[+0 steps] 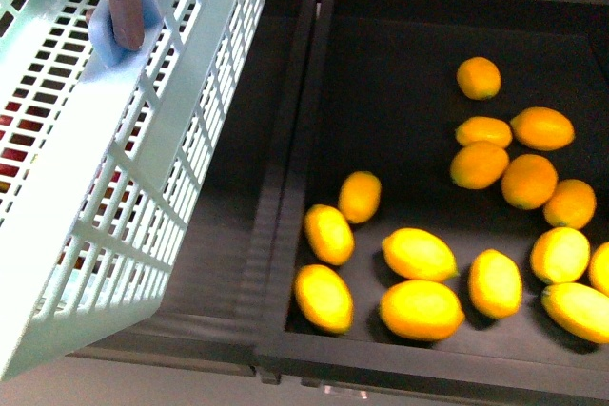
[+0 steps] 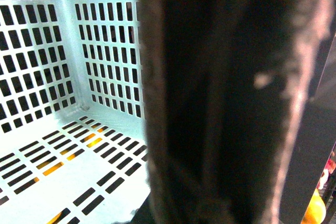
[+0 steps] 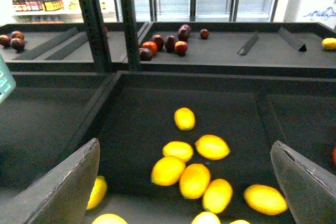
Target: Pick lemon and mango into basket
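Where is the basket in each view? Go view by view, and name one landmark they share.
Front view: the basket fills the upper left, tilted.
Left wrist view: its inside walls and floor fill the picture's left half.
Right wrist view: a teal sliver at the picture's left edge.
Shared landmark: the yellow fruit in the dark bin, front and right wrist; yellow shows through the floor slots in the left wrist.

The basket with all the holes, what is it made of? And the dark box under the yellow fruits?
The basket looks like pale teal plastic, smooth and glossy, moulded into a slotted lattice. The dark box looks matte and hard, perhaps painted metal or plastic; the pictures leave that open.
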Robot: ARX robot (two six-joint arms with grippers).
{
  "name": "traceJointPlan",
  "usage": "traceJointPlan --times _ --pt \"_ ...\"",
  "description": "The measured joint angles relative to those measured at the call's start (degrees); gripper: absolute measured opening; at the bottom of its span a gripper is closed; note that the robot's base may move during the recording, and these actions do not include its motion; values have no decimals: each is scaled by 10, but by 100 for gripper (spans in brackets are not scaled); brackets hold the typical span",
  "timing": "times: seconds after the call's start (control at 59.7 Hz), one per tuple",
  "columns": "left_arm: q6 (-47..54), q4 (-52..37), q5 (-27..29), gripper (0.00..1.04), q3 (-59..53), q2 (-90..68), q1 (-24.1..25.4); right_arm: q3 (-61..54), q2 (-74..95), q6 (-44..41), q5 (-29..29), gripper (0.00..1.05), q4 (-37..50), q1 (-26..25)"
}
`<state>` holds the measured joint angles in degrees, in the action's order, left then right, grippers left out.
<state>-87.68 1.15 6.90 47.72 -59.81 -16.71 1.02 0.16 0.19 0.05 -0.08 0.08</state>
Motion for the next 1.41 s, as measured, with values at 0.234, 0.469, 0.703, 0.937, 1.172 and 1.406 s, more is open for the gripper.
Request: traceJointPlan --times 0.234,0.469,0.703,0.937,1.172,1.406 --pt "0 0 0 4 0 0 0 0 0 0 0 96 0 0" --pt "4 0 12 4 0 1 6 0 0 0 -5 96 0 -1" --pt "5 0 -2 4 0 1 3 0 0 0 -2 96 0 -1" --pt "180 221 38 4 138 -112 -13 0 0 0 -2 96 0 -1" --pt "211 140 -25 4 249 -299 -37 0 0 0 -2 96 0 -1" --pt "168 107 -118 4 379 -446 -125 0 0 0 -2 96 0 -1"
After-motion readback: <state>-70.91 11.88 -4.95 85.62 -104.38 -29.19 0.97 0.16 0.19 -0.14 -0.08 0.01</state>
